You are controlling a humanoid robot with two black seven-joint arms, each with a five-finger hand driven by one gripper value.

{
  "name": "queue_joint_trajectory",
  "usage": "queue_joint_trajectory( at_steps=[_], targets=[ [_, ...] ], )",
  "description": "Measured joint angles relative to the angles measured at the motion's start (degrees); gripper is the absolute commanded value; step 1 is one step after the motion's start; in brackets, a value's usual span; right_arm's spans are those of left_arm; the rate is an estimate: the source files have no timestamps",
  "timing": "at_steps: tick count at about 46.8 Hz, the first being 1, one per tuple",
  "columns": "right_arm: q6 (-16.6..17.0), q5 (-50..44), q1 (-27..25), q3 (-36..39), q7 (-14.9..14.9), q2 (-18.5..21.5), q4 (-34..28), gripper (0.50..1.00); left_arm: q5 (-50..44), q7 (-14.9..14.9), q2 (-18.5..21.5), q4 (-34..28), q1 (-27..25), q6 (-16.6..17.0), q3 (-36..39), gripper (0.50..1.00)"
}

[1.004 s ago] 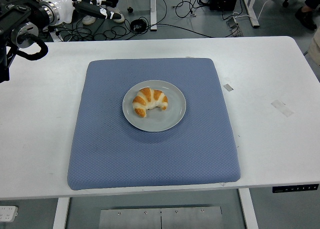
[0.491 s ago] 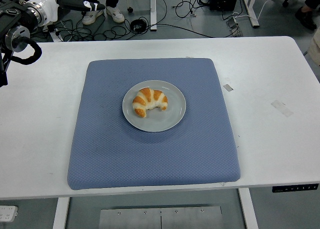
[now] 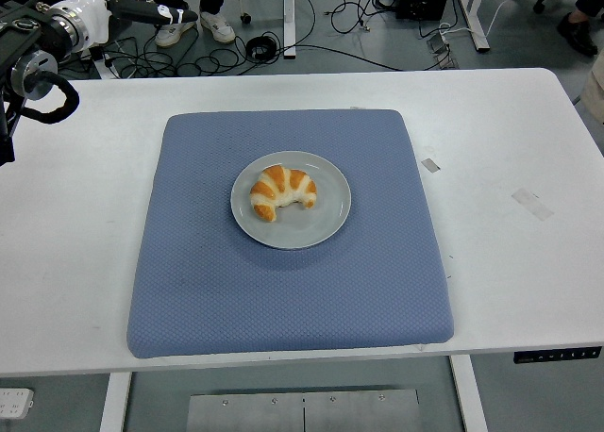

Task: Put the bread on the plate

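Note:
The bread, a golden crescent roll [image 3: 281, 191], lies on the grey round plate [image 3: 326, 220], left of its middle. The plate sits in the middle of a blue square mat [image 3: 288, 300] on the white table [image 3: 510, 253]. My left arm [image 3: 38, 50] is drawn back at the table's far left corner, far from the plate. Its hand [image 3: 151, 10] reaches out past the table's back edge with the fingers stretched out and holds nothing. The right arm is out of view.
Small pieces of tape [image 3: 532, 203] lie on the table right of the mat. Behind the table are floor cables [image 3: 311, 17], table legs and a person's shoes [image 3: 219, 26].
My left arm has shifted slightly to the left, away from the table. The bread and plate have not moved.

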Motion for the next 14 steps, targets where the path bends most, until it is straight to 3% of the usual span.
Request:
queue_joint_trajectory(
  at_steps=[14],
  targets=[
    [-0.01, 0.0, -0.17, 0.16, 0.0, 0.0, 0.15, 1.0, 0.0, -0.01, 0.02, 0.0, 0.35, -0.04, 0.0, 0.949]
  ],
)
